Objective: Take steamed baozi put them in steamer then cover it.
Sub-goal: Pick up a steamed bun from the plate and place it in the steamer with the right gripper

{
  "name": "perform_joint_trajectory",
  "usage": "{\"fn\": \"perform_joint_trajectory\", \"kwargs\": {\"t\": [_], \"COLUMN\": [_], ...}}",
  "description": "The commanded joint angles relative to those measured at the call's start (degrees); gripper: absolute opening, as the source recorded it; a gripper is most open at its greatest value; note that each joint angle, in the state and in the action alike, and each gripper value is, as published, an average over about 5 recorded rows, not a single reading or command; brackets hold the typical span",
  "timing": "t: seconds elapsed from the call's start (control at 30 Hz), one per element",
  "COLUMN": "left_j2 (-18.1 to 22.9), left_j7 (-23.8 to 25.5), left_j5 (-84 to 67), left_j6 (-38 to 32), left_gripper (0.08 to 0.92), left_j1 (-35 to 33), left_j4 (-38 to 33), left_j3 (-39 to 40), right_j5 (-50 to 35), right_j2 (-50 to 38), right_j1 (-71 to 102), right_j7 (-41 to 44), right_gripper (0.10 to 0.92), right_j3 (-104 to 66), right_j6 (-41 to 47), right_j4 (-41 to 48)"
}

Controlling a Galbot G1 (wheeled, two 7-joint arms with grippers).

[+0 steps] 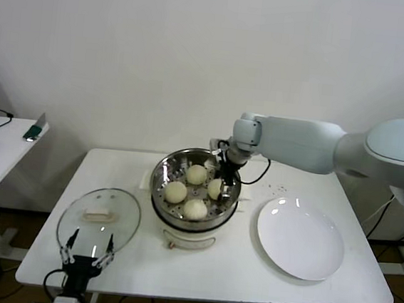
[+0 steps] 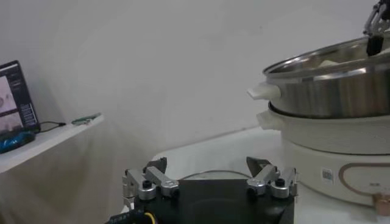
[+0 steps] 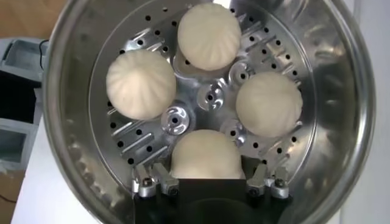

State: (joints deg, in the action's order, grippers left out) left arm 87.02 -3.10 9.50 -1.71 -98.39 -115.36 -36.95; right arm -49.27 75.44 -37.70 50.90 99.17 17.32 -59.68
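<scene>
We have all four cream-white dough buns sitting on the perforated tray of the shiny round steel steamer, mid-table toward the back edge. Right gripper straddles the nearest bun, fingers parted, gripping nothing. Risk: lifting off-vertical drags that bun. Left gripper is wide open and empty at the front-left corner by the clear glass lid, whose slick rim could slip.

Four steamed baozi sit on the perforated tray of the steamer; the right gripper straddles one bun, fingers spread beside it.
</scene>
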Motion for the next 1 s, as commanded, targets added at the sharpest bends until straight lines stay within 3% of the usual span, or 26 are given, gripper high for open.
{"fn": "perform_joint_trajectory", "kwargs": {"t": [0.03,0.5,0.8,1.0], "left_j2": [0.03,-0.05,-0.04,-0.68], "left_j7": [-0.01,-0.3,-0.43,-0.69], "left_j5": [-0.08,2.55,4.93,5.65], "left_j6": [0.24,-0.44,-0.57,-0.03], "left_gripper": [0.823,0.823,0.823,0.823], "left_j1": [0.6,0.57,0.15,-0.1], "left_j4": [-0.13,-0.15,-1.02,-2.57], "left_j3": [0.02,-0.26,-0.18,0.01], "right_j5": [0.55,1.01,0.44,4.77], "right_j2": [0.53,-8.62,-22.83,-32.53], "right_j1": [1.26,-4.5,-1.18,11.6], "right_j7": [0.24,2.19,-22.16,-35.56], "right_gripper": [0.785,0.823,0.823,0.823], "right_j3": [-0.68,-7.84,-13.48,-25.38], "right_j6": [0.18,-3.14,-18.67,-25.38], "right_j4": [1.59,-4.52,-15.42,-21.15]}}
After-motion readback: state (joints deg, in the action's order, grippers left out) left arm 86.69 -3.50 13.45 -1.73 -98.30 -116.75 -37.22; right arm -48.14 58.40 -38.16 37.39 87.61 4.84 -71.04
